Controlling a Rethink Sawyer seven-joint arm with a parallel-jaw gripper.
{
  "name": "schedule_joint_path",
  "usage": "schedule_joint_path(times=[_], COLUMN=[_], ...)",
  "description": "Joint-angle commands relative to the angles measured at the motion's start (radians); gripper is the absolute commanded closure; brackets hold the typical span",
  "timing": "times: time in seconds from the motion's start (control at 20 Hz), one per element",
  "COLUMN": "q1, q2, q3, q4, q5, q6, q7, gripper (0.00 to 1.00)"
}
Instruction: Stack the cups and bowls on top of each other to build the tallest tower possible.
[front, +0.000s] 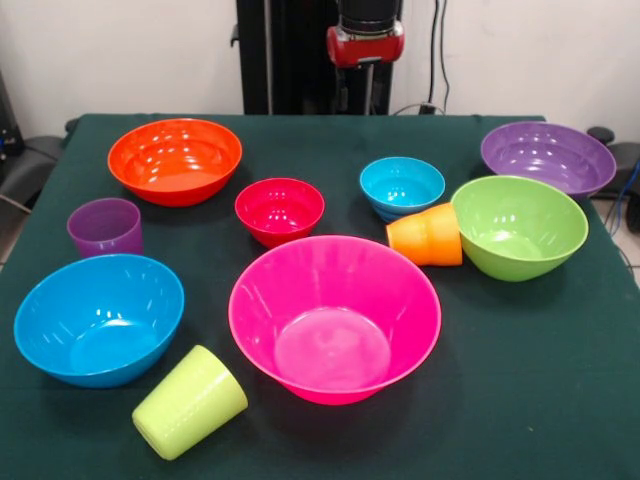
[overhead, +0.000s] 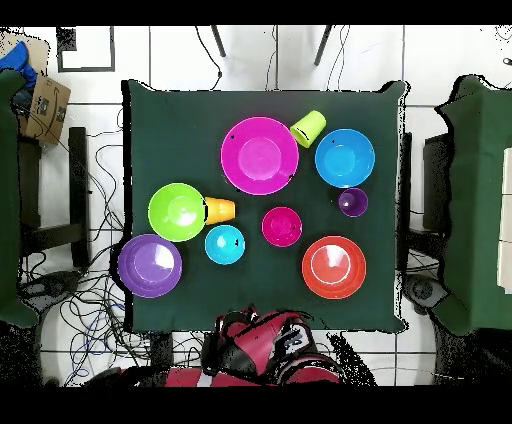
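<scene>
- The pink bowl is sitting upright near the worktop's middle in the front view, nothing nested in it; no tower is standing.
- The red bowl is sitting just beyond it at 11 o'clock, apart from it.
- The orange bowl is resting farther out at 10 o'clock, upright and alone.
- The light blue bowl is sitting at 1 o'clock, with the orange cup lying on its side, touching or nearly touching it and the green bowl at 2 o'clock.
- The purple bowl is sitting beyond the green one.
- The blue bowl is sitting at 9 o'clock, the purple cup standing upright behind it.
- The green cup is lying tipped at 8 o'clock, between the blue and pink bowls.
- The gripper is hanging low past the worktop's far edge; I cannot tell how its jaws are standing.
</scene>
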Motion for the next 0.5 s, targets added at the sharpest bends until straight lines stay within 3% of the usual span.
schedule_joint_path(times=[0.05, 0.5], q1=[0.031, 0.035], q2=[-0.029, -0.040], q3=[0.044, 0.049], q4=[-0.035, -0.024], q5=[0.034, 0.041], q6=[0.057, 0.067], q7=[0.089, 0.094], gripper=[0.00, 0.00])
